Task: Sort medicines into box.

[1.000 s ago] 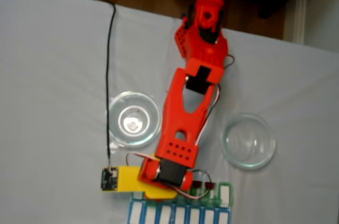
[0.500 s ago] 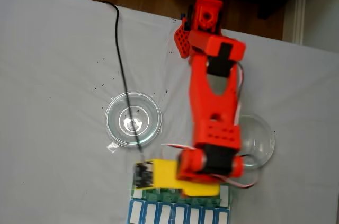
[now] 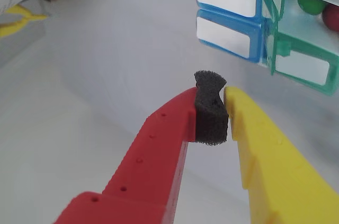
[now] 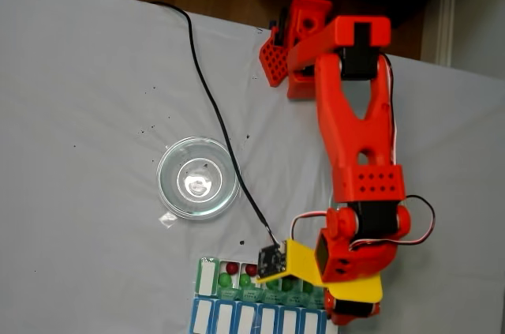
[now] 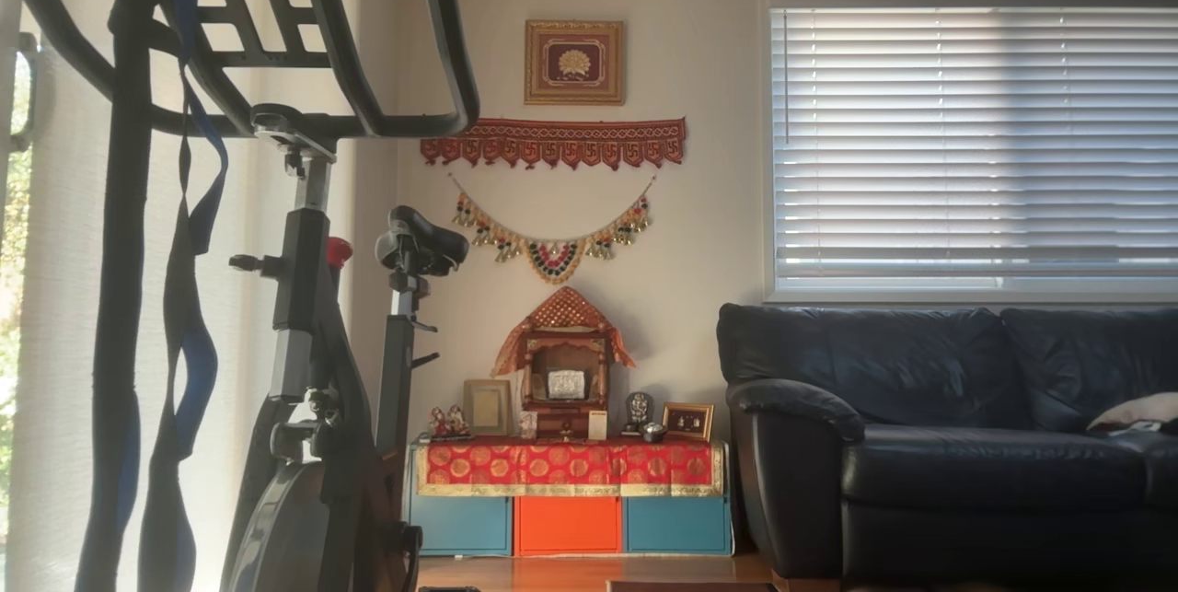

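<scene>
The box (image 4: 260, 302) lay at the fixed view's bottom centre, red and green medicines (image 4: 231, 268) inside. The gripper (image 3: 225, 108), lower centre of the wrist view, was clenched, holding nothing.

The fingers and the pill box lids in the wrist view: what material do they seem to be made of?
The red and yellow fingers look like matte printed plastic, hard and opaque. The dark pad between them seems to be foam, since its surface is porous. The box lids appear to be glossy translucent plastic, blue and green, with white labels; balls show plainly in the open compartments.

Translucent plastic box (image 3: 275, 33) (glossy lids), matt cloth table (image 4: 79, 97).
</scene>
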Controlling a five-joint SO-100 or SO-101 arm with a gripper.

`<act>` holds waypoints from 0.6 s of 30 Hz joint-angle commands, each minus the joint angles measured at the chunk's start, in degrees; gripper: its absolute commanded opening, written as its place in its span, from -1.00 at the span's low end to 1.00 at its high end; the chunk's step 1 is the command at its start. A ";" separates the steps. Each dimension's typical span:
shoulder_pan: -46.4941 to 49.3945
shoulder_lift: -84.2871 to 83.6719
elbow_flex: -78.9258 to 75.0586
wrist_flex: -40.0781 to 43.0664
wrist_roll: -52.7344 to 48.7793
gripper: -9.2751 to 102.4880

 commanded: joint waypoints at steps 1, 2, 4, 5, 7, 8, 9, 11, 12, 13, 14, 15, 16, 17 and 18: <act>0.09 5.36 -1.23 -3.87 -2.11 -0.82; 0.09 4.92 -1.49 -3.34 -2.99 -0.82; -0.26 4.83 -0.53 -2.90 -4.57 -0.82; -0.44 5.10 0.53 -3.43 -5.10 -0.82; -0.53 5.71 2.55 -5.01 -6.24 -0.82; -0.44 6.06 3.60 -5.98 -6.77 -0.82; -0.26 6.24 4.13 -6.59 -7.21 -0.82; -0.18 5.80 3.96 -6.24 -8.70 -0.82; -0.09 5.54 4.13 -6.15 -9.67 -0.82; -0.09 5.45 4.48 -6.50 -10.11 -0.82; -0.09 5.45 5.01 -7.03 -10.55 -0.82; 0.00 5.36 5.36 -7.47 -11.16 -0.82; 0.09 5.19 5.80 -8.00 -11.69 -0.82; 0.26 5.01 6.15 -8.44 -12.39 -0.82; 0.35 4.83 6.42 -8.96 -12.92 -0.82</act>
